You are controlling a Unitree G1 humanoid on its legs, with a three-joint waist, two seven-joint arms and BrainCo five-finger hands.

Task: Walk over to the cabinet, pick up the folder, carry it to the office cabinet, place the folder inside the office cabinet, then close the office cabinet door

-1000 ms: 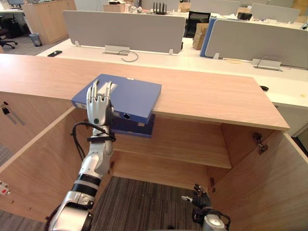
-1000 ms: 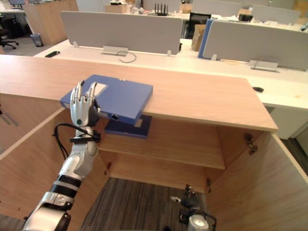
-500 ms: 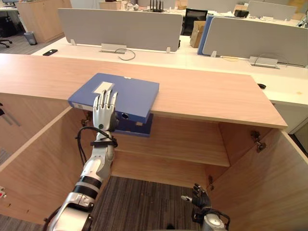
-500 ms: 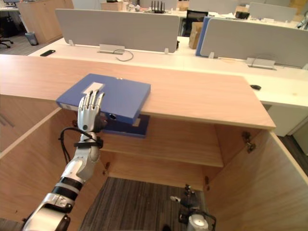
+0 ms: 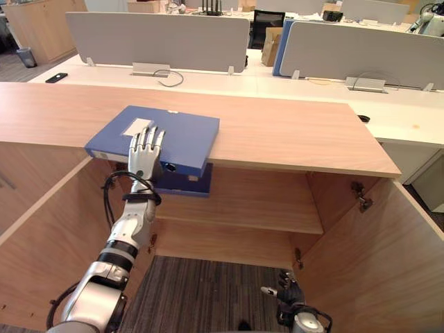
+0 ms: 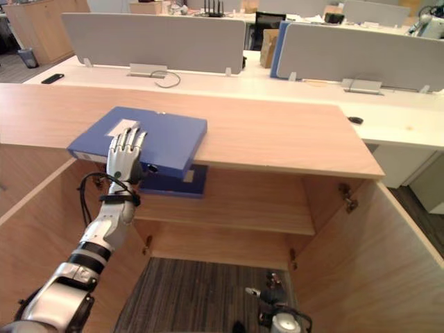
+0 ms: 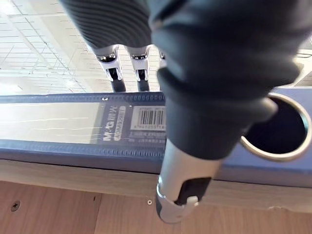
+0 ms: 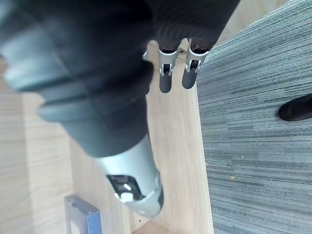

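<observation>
Blue folder lies flat on the wood cabinet top in the left eye view, with its near corner and spine hanging out past the front edge. Left hand is up at that spine, fingers straight and side by side, tips over the folder's top face; can't tell whether they touch. Second folder, darker blue, lies just under the first, inside the cabinet on the shelf. Right door stands swung wide open. Right hand hangs low over the grey carpet, well apart from the folder and empty. Right eye view: same layout, left hand in front of the folder's overhanging edge. Left wrist view: spine with a barcode label runs across, with the metal-rimmed finger hole just beside the thumb. The fingers reach straight above the folder's top edge, not curled round it. Right wrist view: fingers straight, slightly apart, pointing at a wood panel next to the carpet, hand empty.
</observation>
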